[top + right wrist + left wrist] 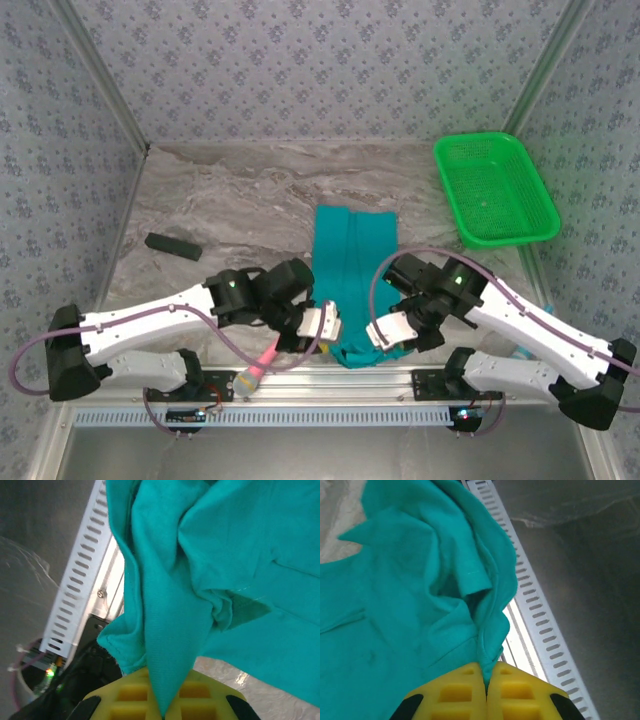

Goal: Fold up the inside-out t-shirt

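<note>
Left tool (pixel 486 685), right tool (pixel 162 709) pinch t-shirt (pixel 355 235), marbled tabletop (pixel 230 200), apparently wallpaper (pixel 300 60)

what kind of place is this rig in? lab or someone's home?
Probably a purpose-built lab cell, not a home: patterned walls box in a marble-look table, the left arm and right arm are bolted along its near edge, and the props are a t-shirt and basket.

left arm (pixel 150 322) and right arm (pixel 530 325) were white-shelled, black-jointed; purple cables (pixel 372 288) looped along them; fingers (pixel 455 692) were yellow, gridded.
</note>
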{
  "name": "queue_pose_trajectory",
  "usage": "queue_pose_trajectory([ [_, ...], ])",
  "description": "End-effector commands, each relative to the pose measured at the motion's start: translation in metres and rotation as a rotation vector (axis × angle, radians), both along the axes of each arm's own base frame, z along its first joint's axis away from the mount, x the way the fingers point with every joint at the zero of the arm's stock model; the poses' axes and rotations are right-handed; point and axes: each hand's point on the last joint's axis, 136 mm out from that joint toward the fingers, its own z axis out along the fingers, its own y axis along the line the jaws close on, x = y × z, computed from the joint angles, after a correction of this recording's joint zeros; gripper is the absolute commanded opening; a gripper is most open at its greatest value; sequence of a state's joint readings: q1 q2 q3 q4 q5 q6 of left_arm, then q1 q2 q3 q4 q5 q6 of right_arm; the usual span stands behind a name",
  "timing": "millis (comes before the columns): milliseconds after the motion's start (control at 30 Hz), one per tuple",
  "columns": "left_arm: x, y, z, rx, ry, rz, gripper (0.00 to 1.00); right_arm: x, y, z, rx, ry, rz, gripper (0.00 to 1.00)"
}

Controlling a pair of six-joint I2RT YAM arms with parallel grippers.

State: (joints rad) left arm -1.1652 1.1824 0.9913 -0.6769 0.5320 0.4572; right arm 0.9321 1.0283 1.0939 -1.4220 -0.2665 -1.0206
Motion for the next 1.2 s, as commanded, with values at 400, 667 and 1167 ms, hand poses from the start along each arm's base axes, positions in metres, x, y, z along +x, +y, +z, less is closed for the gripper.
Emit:
queue_pose_trajectory([
  [400, -0.029, 0.016, 0.092, -0.106, 0.187, -0.134, 0.00, -0.009, 0.017, 0.070, 0.113, 0.168, -0.147, 0.00],
  [667, 0.073, -0.008, 0.071, -0.045, 0.203, 0.060, 0.00, 0.073, 0.020, 0.047, 0.154, 0.134, -0.343, 0.00],
  [1167, 0.195, -0.025, 0.018, -0.009, 0.248, 0.213, 0.00, 0.139, 0.024, 0.004, 0.169, 0.287, -0.497, 0.00],
])
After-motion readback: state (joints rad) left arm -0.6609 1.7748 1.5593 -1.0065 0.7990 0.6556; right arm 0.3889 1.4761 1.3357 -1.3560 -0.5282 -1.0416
